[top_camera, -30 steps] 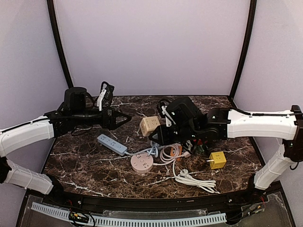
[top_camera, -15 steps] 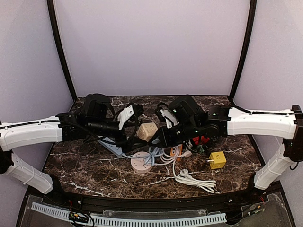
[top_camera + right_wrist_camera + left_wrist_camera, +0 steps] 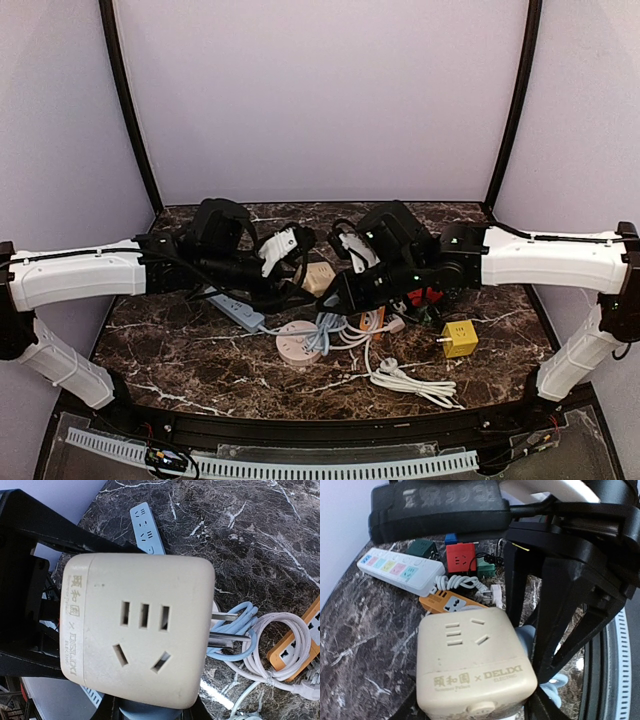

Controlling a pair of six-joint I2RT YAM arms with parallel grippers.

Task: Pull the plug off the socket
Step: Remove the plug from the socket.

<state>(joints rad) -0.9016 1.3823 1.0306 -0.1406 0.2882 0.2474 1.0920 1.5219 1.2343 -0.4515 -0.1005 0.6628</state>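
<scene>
A beige cube socket sits between my two grippers near the table's middle. It fills the left wrist view and the right wrist view, and its metal prongs point right. My left gripper comes from the left, and its jaws are closed on the cube's sides. The fingertips are mostly hidden by the cube. A blue plug sticks out of the cube's underside, and my right gripper is shut on it. Part of the plug also shows beside the cube. Its light blue cable loops below.
A blue power strip lies left of the cube and a pink round socket in front. A white cable coil and a yellow cube sit to the right. An orange strip, a red cube and a white strip lie to the right.
My left arm has swung right from the back left to the beige cube, and its jaws have narrowed round it. The right gripper has stayed where it was.
</scene>
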